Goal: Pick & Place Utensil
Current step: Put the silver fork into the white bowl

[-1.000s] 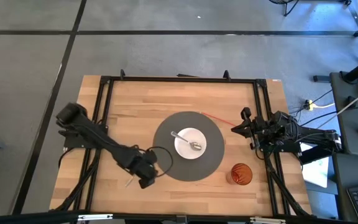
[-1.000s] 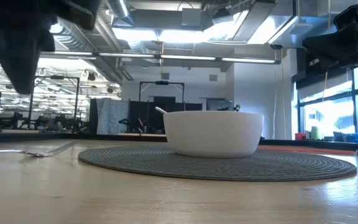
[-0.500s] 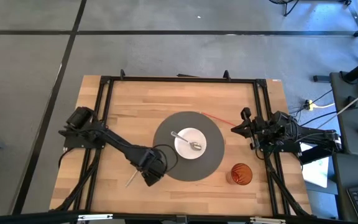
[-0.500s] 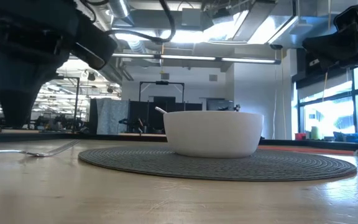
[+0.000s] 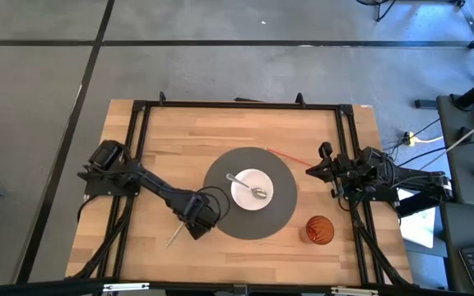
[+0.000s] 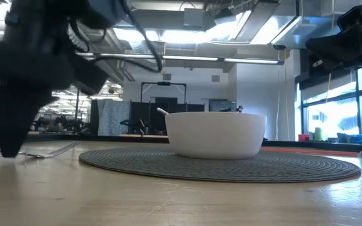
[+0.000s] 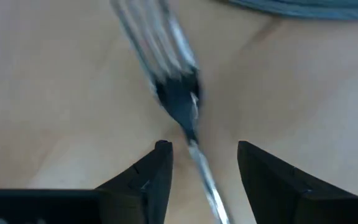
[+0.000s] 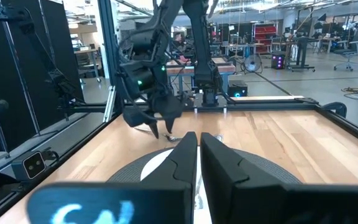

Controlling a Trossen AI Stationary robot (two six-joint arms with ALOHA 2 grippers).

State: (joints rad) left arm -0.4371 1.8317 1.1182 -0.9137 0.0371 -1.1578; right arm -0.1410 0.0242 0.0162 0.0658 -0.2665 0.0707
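on the wooden table (image 5: 319, 131) the biggest thing is the round grey placemat (image 5: 280, 215) sitting about dead centre, and the white bowl (image 5: 245, 194) sits on the middle of it with a spoon (image 5: 257, 193) lying inside (in the low view the bowl (image 6: 215, 134) stands upright on the mat with just the spoon handle poking over the rim).

the left arm reaches in from the table's left edge, its gripper (image 5: 189, 233) down low over the bare wood just off the mat's left side. its fingers are spread apart — in the left wrist view the two dark fingertips (image 7: 156, 169) stand on either side of the fork's handle with clear gaps, not pinching it. so the fork (image 7: 179, 99) is not yet grasped, lying flat on the wood between the jaws, tines pointing away toward the mat edge.

from above, the fork (image 5: 174, 238) shows as a thin silver sliver angled out from under the gripper, beside the mat and well apart from the bowl.

the right arm waits at the table's right edge, gripper (image 5: 313, 167) lifted clear of the surface, fingers clenched together with nothing between them.

also on the table — an orange cup (image 5: 319, 229) near the front right corner, just off the mat.
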